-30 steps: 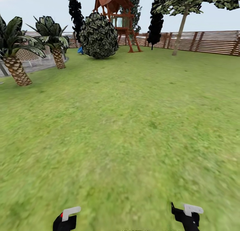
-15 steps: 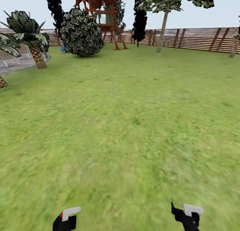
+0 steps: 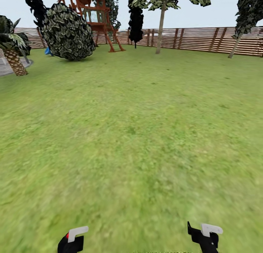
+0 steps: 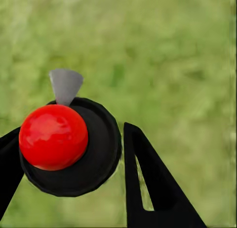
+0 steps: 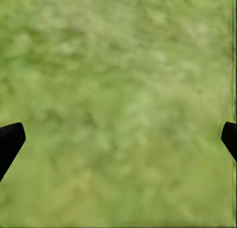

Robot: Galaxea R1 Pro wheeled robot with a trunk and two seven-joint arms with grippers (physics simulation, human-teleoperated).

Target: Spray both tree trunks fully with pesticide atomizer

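Left gripper (image 4: 74, 154) was clamped on the black-bodied atomizer with a glossy red ball top and grey nozzle (image 4: 69, 144); in the head view the same hand sat at the bottom left of the frame (image 3: 73, 238), red cap just showing; right gripper (image 5: 118, 139) had its black fingertips wide apart at the frame edges with nothing between them but blurred grass; it sat at the bottom right of the head view (image 3: 206, 236).

Green lawn (image 3: 138, 136) filled the middle ground; brown slatted wooden fence (image 3: 204, 39) ran across the upper frame; pale straight-trunked tree with dark blocky foliage (image 3: 160, 30) stood upper centre; second, leaning tree (image 3: 235, 44) upper right.

Judgement: both trunks lay far ahead, centre and right of the sprayer hand; trunks' long axes near vertical; a drive across the lawn comes before any spraying.
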